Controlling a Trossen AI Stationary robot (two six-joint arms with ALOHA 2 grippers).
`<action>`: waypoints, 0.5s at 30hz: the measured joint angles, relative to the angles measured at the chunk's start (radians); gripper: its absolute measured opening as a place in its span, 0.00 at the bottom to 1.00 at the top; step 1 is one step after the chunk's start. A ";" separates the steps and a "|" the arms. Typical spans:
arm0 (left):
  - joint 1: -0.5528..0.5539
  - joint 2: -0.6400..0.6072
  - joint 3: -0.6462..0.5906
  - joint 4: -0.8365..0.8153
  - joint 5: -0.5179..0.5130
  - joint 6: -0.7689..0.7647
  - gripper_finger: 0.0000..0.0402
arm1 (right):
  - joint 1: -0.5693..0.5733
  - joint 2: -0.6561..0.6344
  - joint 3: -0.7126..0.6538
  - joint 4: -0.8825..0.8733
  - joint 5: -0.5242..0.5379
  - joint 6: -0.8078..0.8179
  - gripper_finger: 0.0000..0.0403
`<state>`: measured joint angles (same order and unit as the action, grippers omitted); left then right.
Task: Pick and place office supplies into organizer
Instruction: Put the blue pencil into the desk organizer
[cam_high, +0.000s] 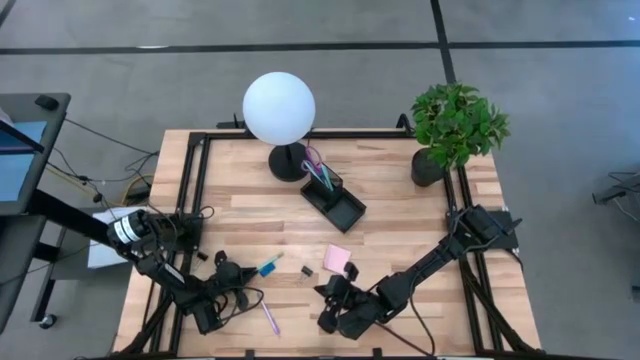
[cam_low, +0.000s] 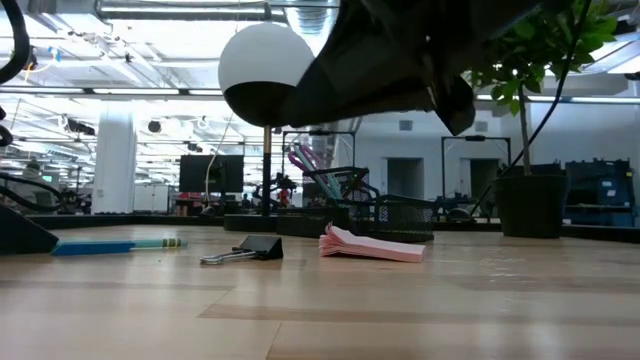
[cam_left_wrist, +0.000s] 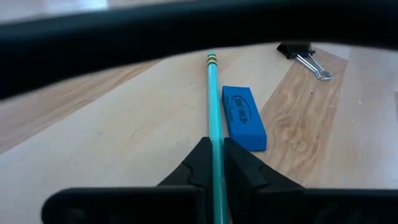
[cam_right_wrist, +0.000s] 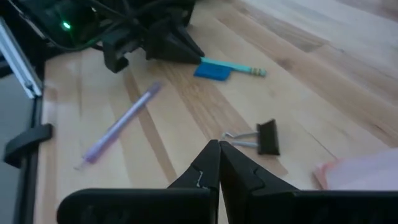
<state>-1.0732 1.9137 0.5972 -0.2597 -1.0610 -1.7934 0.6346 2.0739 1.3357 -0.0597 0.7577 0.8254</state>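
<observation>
Left end effector (cam_left_wrist: 216, 163) clenched on teal pencil (cam_left_wrist: 214, 106), low on bench (cam_high: 400, 200) front-left, blue eraser (cam_left_wrist: 243, 117) just beside it. Right end effector (cam_right_wrist: 217, 163) closed, empty, near binder clip (cam_right_wrist: 261, 138). Purple pen (cam_right_wrist: 118, 127) lies w/ sticky pad (cam_high: 336, 259) nearby. Organizer (cam_high: 335, 197) sits mid-bench by lamp base.

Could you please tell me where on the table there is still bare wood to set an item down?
Free: the wood between the black desk organizer and the potted green plant, and the left half behind the left pincer. Crowded: the front middle, with teal pencil, blue eraser, black binder clip, purple pen, pink sticky-note pad.
</observation>
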 joint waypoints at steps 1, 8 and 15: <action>0.000 0.000 0.000 0.000 -0.004 -0.006 0.03 | 0.000 0.000 0.000 0.013 0.000 -0.011 0.00; 0.022 0.002 0.032 -0.046 -0.004 -0.043 0.02 | 0.014 0.000 0.000 0.168 0.000 -0.146 0.00; 0.052 -0.056 0.082 -0.187 0.082 -0.064 0.02 | 0.026 0.000 0.000 0.314 0.000 -0.275 0.00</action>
<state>-1.0211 1.8576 0.6793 -0.4462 -0.9792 -1.8575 0.6605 2.0739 1.3357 0.2545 0.7573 0.5508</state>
